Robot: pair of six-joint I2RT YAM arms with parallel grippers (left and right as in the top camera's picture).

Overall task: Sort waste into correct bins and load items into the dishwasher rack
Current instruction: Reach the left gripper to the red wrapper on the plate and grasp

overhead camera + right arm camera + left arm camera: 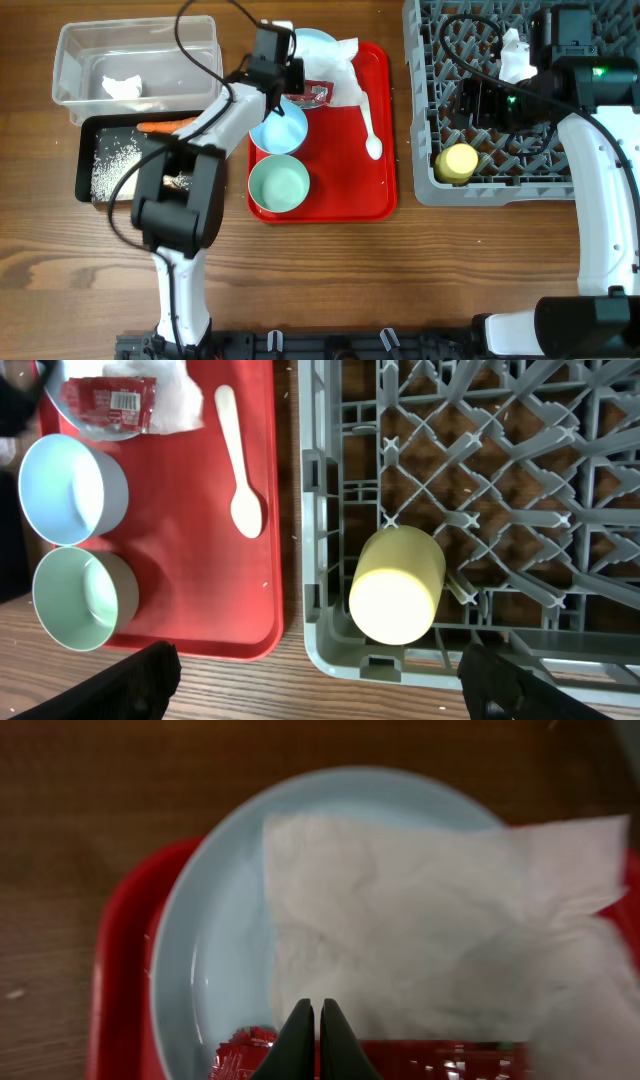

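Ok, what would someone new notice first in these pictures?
The bright red tray at the table's centre, holding a pale blue bowl and a mint-green bowl. Then the yellow cup in the grey dishwasher rack on the right, and the left gripper, shut, over the white napkin on the pale blue plate.

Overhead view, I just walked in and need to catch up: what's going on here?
The left gripper, fingers shut, hovers over the napkin and red wrapper on the blue plate. The right gripper is open above the yellow cup in the dishwasher rack. The blue bowl, green bowl and spoon sit on the red tray, not yet loaded.
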